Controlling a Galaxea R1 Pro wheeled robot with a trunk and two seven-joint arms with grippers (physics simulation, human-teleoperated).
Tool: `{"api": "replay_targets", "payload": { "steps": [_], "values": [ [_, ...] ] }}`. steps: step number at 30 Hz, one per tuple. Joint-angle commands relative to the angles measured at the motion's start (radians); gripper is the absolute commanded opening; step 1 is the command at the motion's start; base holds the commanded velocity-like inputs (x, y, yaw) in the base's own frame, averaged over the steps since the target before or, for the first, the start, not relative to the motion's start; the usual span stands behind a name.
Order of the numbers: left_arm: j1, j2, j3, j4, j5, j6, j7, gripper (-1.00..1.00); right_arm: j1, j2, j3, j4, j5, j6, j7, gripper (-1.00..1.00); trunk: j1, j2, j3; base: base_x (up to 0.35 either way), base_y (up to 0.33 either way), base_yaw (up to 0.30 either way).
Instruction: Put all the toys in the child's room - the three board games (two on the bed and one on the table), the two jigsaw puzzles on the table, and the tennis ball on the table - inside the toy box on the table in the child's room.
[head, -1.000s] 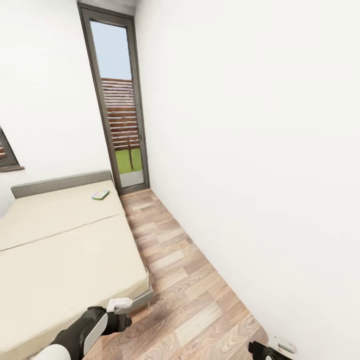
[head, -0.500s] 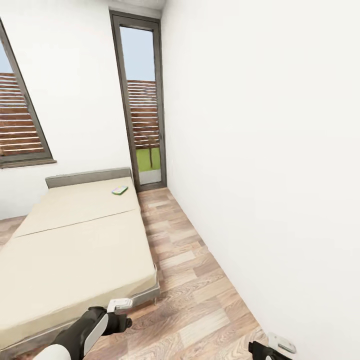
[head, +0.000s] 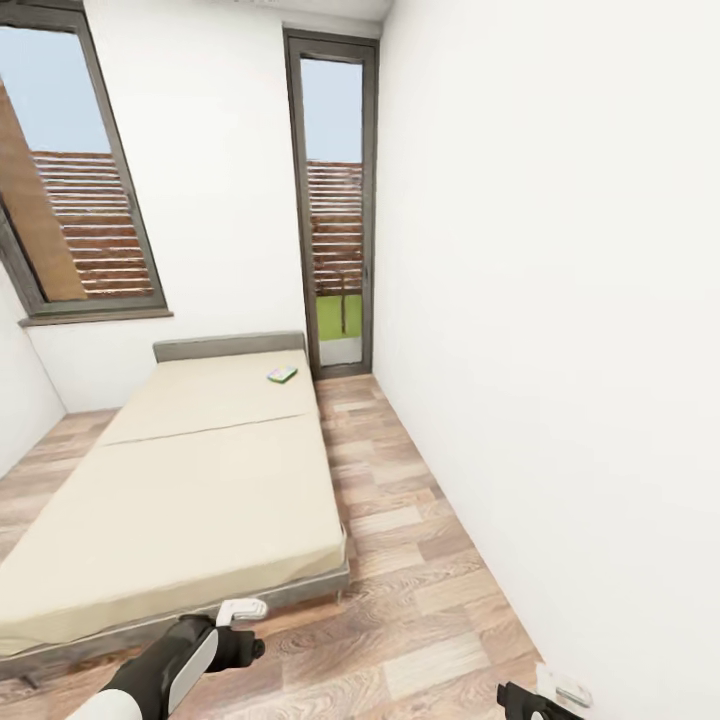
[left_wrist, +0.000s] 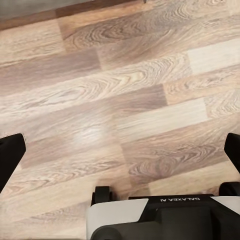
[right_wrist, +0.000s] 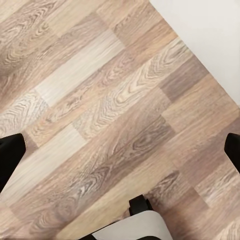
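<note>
Head view: one board game (head: 282, 375) lies near the head of the bed (head: 200, 480) (well ahead). Left gripper (left_wrist: 120, 150) and right gripper (right_wrist: 120, 150) hang low over the floor (head: 420, 580), jaws spread wide, empty, presumably tucked for driving.

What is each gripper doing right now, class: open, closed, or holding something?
Left gripper: open, holding nothing, over the wood floor.
Right gripper: open, holding nothing.
</note>
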Motion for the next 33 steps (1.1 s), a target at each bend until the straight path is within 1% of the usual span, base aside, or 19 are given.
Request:
{"api": "replay_targets", "payload": {
  "steps": [1,14,33],
  "values": [
    [-0.001,0.001,-0.006,-0.001,0.003,0.004,0.001,1.0,0.0,0.0,0.001,-0.003,-0.009,0.005,-0.005,1.0,0.001,-0.002,-0.002,0.0,-0.038,0.293],
    [-0.001,0.001,-0.007,-0.001,0.003,0.004,0.001,1.0,0.0,0.0,0.001,-0.003,-0.009,0.005,-0.005,1.0,0.001,-0.002,-0.002,-0.015,-0.102,0.293],
    [-0.001,0.001,-0.007,-0.001,0.003,0.004,0.001,1.0,0.0,0.0,0.001,-0.003,-0.009,0.005,-0.004,1.0,0.001,-0.002,-0.002,-0.004,-0.011,0.293]
  ]
}}
